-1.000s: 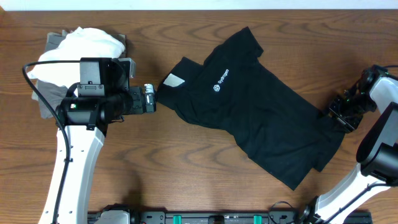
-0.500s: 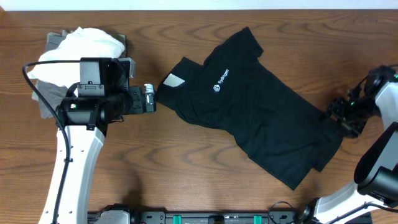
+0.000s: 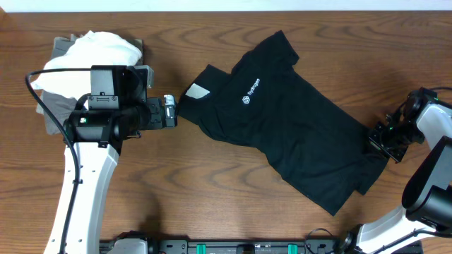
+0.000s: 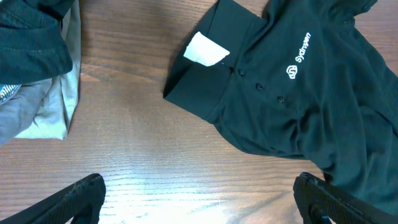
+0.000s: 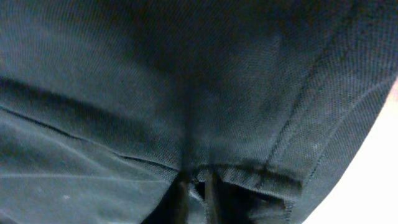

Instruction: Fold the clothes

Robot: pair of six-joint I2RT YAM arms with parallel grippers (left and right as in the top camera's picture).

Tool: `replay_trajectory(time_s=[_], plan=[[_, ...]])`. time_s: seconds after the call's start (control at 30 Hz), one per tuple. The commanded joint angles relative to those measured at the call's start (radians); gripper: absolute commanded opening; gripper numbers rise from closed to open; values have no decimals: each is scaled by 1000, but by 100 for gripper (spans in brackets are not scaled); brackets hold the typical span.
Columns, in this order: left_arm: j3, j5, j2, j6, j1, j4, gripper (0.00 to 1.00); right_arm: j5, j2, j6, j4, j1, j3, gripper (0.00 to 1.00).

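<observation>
Black polo shirt (image 3: 289, 134) lies flat and face up on the desk (image 3: 212, 204), running diagonally from the collar left of centre to the hem near the right edge. The collar points toward the left edge, with a white tag (image 3: 198, 91) showing inside it. A small white logo (image 3: 252, 90) sits on the chest. One sleeve reaches toward the far edge. The hem corner at the near right is doubled over, a little rumpled.

Left gripper (image 3: 171, 111) hovers just beside the collar, on its left, not touching it. In the left wrist view its fingers (image 4: 84, 190) sit at the two bottom corners, spread wide, with bare wood between them.

Right gripper (image 3: 378, 140) is at the shirt's hem end near the right edge. The right wrist view is filled with dark knit fabric and a stitched hem seam; the fabric gathers into the narrow gap between the dark fingertips at the bottom, so the jaws are pinching the shirt (edge only).

A pile (image 3: 92, 49) of other clothes, white on top with grey beneath, sits in the far left corner, partly under the left arm.
</observation>
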Motion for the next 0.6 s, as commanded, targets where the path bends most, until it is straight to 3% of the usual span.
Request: replay_trajectory(time_s=[0.0, 0.3, 0.33, 0.37, 0.4, 0.57], plan=[[18, -9, 0, 10, -4, -3, 98, -8, -13, 14, -4, 2, 24, 1], [18, -8, 0, 9, -4, -2, 98, -9, -139, -12, -71, 2, 54, 3], [18, -9, 0, 10, -4, -2, 98, -9, -140, -12, -85, 2, 53, 18], [18, -8, 0, 10, -4, -2, 98, -9, -140, -12, -100, 2, 51, 40], [18, -9, 0, 10, -4, -1, 98, -9, -138, -12, -104, 2, 44, 47], [18, -8, 0, 10, -4, -2, 98, -10, -138, 30, -26, 3, -55, 61]])
